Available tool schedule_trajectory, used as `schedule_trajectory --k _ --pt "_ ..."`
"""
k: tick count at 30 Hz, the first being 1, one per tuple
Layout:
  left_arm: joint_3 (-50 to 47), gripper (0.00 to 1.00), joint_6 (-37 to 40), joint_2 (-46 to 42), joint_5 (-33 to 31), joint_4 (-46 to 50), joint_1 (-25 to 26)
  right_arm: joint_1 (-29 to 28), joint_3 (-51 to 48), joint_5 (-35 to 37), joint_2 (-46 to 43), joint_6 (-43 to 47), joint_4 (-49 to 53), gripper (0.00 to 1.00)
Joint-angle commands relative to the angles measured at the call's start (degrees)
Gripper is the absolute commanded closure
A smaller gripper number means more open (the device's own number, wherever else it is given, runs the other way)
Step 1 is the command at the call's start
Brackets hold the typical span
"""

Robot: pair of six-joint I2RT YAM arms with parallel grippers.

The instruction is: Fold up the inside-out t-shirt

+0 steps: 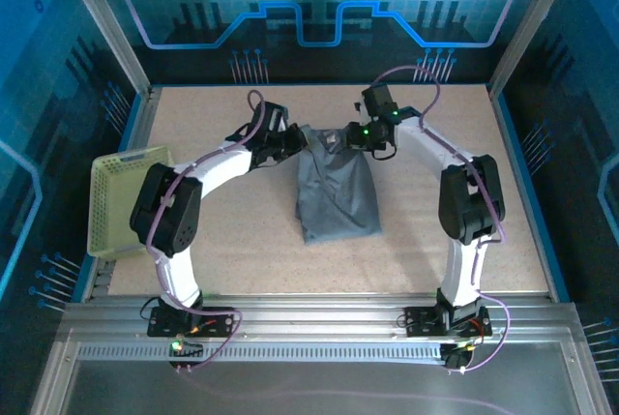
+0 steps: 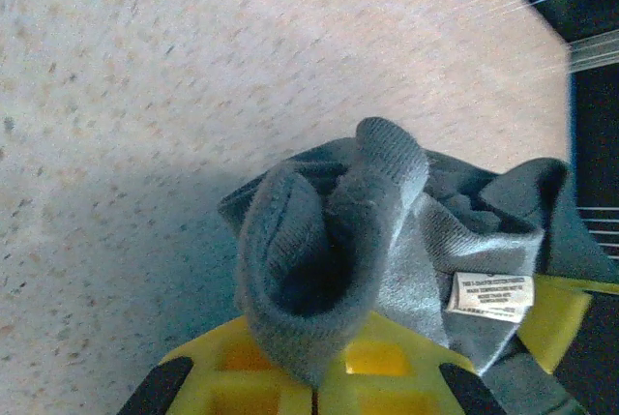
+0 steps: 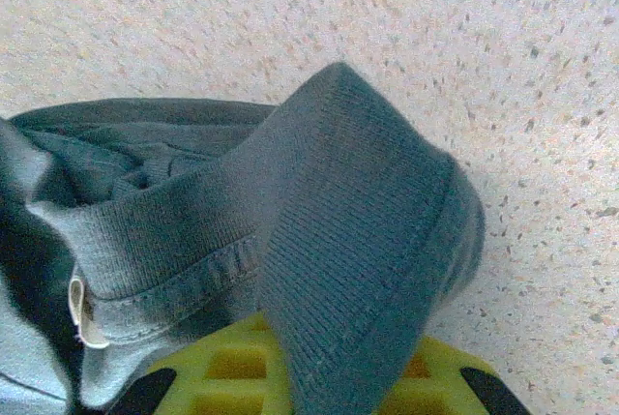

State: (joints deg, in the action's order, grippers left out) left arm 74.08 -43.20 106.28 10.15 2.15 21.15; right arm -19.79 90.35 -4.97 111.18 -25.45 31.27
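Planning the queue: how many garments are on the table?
1: the grey t-shirt, mid-table, far edge held by left gripper and right gripper; another could hide beneath.

t-shirt [image 1: 337, 197] on the bench [image 1: 242, 251], midway between left and right edges | its far end bunched between both claws | left claw [image 1: 290, 147] clamped on its far-left corner | right claw [image 1: 356, 139] gripping its far-right corner | near end flat on the bench | basket [image 1: 121, 204] at the left edge, well apart from the t-shirt
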Motion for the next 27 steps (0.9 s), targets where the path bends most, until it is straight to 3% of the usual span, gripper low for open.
schedule_trajectory --k 1,9,21,24,27 --pt "-0.3 1.0 -0.2 -3.3 2.3 -1.6 -1.6 1.1 -0.9 -0.2 -3.5 0.8 -0.9 1.0" --pt "7.2 1.0 1.3 -4.1 4.9 1.0 -4.0 2.2 2.8 -1.1 -7.4 3.0 -2.7 1.0" --pt "30.2 1.0 4.6 6.4 11.8 4.7 -7.4 3.5 21.5 0.7 2.9 6.5 -5.3 1.0" --pt "26.3 1.0 5.5 4.9 14.4 0.2 -7.3 3.2 17.8 -0.1 1.6 6.6 -8.2 1.0" --pt "16.2 1.0 5.6 1.6 18.6 -8.3 -7.2 2.0 7.9 0.9 -2.6 7.5 -13.6 1.0"
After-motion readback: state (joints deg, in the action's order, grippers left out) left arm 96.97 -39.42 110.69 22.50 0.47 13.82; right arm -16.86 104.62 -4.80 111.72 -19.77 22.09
